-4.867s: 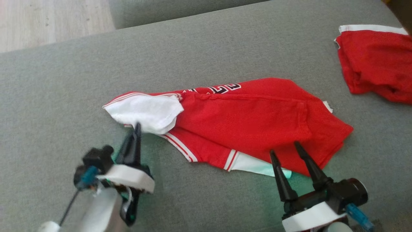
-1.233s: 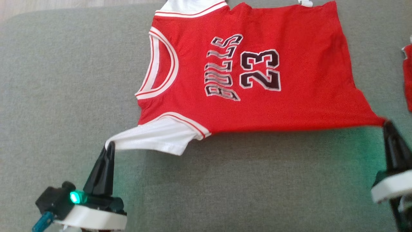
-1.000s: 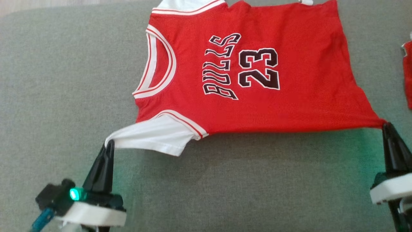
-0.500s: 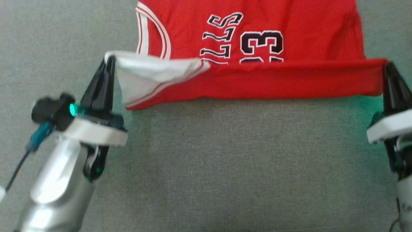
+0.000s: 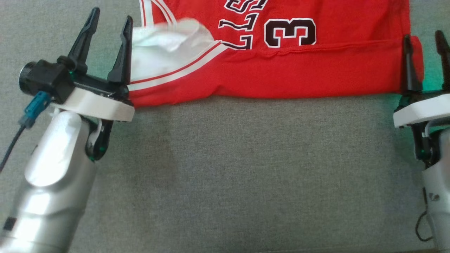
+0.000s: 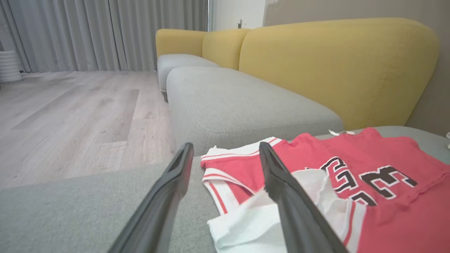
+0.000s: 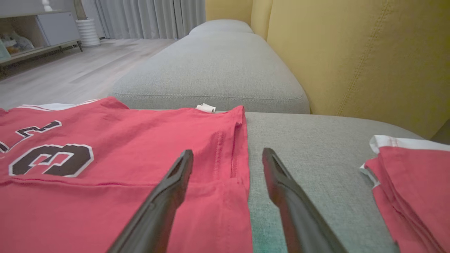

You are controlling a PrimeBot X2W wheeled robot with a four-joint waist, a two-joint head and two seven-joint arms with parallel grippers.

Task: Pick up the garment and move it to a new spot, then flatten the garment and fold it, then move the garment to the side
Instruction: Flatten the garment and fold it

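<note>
Now my left hand stands wide, its two dark fingers apart, where half a second ago they were pinched shut on the tip of the white short sleeve. That sleeve has dropped, crumpled rather than flat, onto the red basketball jersey with black lettering, just beside my inner finger. The jersey lies on the grey fabric sofa seat, and its near edge, which I was carrying up and over, now rests turned back on the chest as a long red band that hides part of the number. At the far end of that band my right hand has also let go and stands wide, one finger over the hem corner, the other over bare seat; I cannot tell whether it touches the cloth. Further right, apart from it, sits a second folded red garment with white trim. I judge the first fold laid. The bunched sleeve wants smoothing before the next fold, and the move to the side is not yet begun.
</note>
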